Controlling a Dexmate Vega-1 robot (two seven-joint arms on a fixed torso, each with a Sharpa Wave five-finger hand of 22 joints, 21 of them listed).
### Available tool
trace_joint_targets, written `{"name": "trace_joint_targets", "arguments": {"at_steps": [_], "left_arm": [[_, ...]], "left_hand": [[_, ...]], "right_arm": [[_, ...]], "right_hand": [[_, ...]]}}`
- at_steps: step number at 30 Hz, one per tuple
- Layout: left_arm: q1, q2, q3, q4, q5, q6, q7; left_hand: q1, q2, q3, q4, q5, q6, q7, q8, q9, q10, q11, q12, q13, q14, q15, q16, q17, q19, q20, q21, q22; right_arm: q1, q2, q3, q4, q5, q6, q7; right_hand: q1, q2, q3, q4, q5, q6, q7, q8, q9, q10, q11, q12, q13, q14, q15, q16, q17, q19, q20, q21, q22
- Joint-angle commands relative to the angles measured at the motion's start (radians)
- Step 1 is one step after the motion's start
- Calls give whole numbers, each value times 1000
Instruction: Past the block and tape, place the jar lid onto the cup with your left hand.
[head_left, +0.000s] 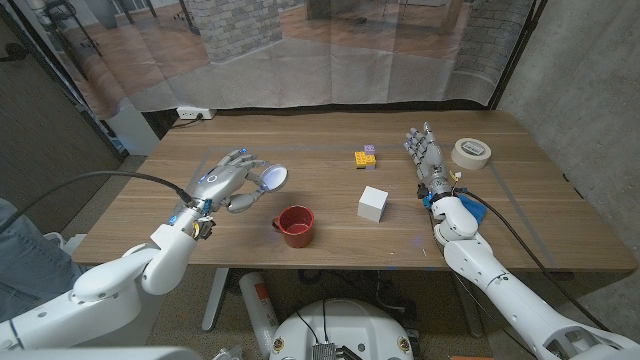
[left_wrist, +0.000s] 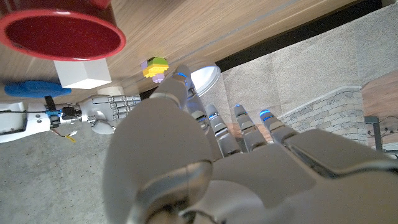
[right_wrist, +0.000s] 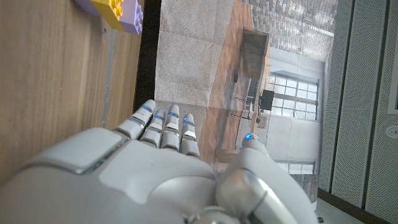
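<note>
Wood-grain desk (head_left: 520, 215), matt brown, long boards running side to side.

Head view: left robot hand (head_left: 228, 181) is raised over the desk's left part, fingers wrapped on a pale, glossy jar lid (head_left: 272, 178) that sticks out at the fingertips, its round face tilted up on edge rather than lying level. Red cup (head_left: 295, 225) stands upright just beside and nearer the robot than the lid, mouth up, handle toward the left. So the lid lies a little behind and to the left of the cup; my read is that the move turns on bringing it forward, slightly rightward, and levelling its flat face over the rim. White block (head_left: 373, 203) sits right of the cup; a small yellow-and-purple toy brick (head_left: 365, 158) behind it. Roll of tape (head_left: 471, 152), cream, ring-shaped, lies far right. Right robot hand (head_left: 427, 158) stands with fingers straight and apart, grasping nothing, well away from the cup; left is clearly nearer.

Left wrist view: grey plastic-shelled hand with blue fingertip lights, lid's white rim (left_wrist: 205, 76) peeking past the fingers; cup's red rim (left_wrist: 62, 36) close by, smooth and round.

Right wrist view: right hand's fingers (right_wrist: 163, 130) extended, empty, brick (right_wrist: 121, 11) beyond them.
</note>
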Motion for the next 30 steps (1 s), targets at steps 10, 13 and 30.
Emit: {"name": "trace_joint_targets", "arguments": {"at_steps": [10,13,30], "left_arm": [[11,-48,-46,12,51,-144,-77],[22,-55,-60,7,51,-156,-92],[75,-104,-113,-30,90,-212,-166]], "left_hand": [[0,-12,10,2,2,172,-74,9,15,7,2,-4,3,8,-152,4,2,-1,0,-3,3],[-1,-13,11,2,2,170,-74,8,16,7,1,-5,3,7,-153,4,2,-2,0,-3,3],[-5,-16,15,4,5,171,-78,8,19,5,1,-8,3,2,-152,2,3,-5,0,-4,3]], "right_arm": [[2,12,-8,-3,-14,3,-21],[1,13,-8,-5,-15,5,-23],[25,37,-19,24,-11,23,0]], "right_hand": [[1,3,-6,0,4,9,3,5,3,5,-1,-2,3,11,1,-1,6,5,-1,-1,1],[1,3,-6,0,5,9,3,4,3,5,-1,-2,3,11,0,-1,6,5,-1,-1,1],[0,4,-7,-1,5,9,3,4,3,6,-1,-2,3,13,1,-1,6,5,-2,-2,1]]}}
